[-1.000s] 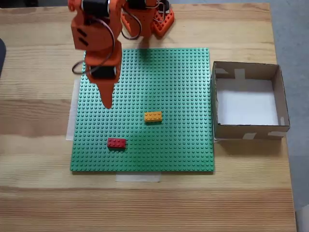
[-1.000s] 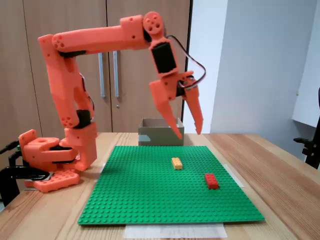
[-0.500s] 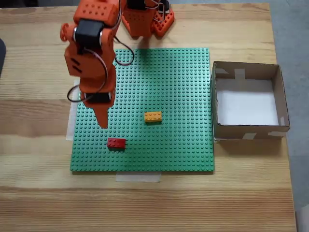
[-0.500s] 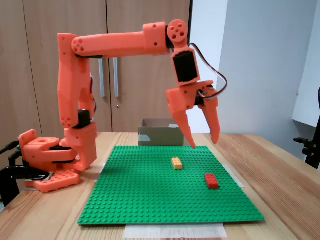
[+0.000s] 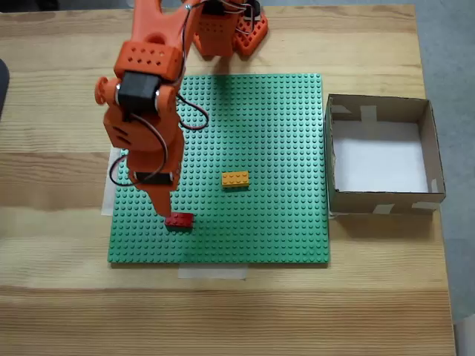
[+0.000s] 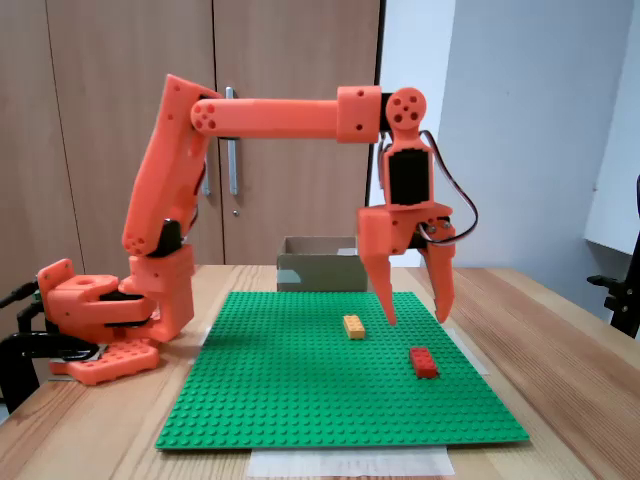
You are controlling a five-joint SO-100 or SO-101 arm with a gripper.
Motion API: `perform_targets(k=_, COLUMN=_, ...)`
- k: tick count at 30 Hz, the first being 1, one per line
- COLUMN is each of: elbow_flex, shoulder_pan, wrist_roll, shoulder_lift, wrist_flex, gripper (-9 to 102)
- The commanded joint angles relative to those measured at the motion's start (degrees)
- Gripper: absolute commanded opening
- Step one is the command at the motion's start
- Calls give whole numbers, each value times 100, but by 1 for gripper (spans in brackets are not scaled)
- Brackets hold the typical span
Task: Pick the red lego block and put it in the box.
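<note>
The red block point(image 6: 423, 362) lies on the green baseplate point(image 6: 300, 400), below and between the spread fingers of the gripper point(image 6: 417, 320), which hangs above it untouching. From above, one fingertip point(image 5: 162, 211) overlaps the block's point(image 5: 179, 220) left end; the box point(image 5: 430, 141) sits beside the plate's right edge.

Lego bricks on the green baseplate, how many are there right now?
2. The orange-yellow brick lies near the middle of the green baseplate. The red lego block lies nearer the plate's front edge, just under the open claw. None seems hidden.
</note>
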Motion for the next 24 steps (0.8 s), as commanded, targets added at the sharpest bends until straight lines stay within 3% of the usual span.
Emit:
perform_targets(k=1, elbow_flex=-457, shoulder_pan=-70, wrist_roll=220, shoulder_lift=-141, wrist_flex=62, gripper=24)
perform_targets(k=24, elbow_flex=-1020, shoulder_pan=-167, wrist_roll=308, shoulder_lift=-1441, wrist_flex=-360, gripper=25)
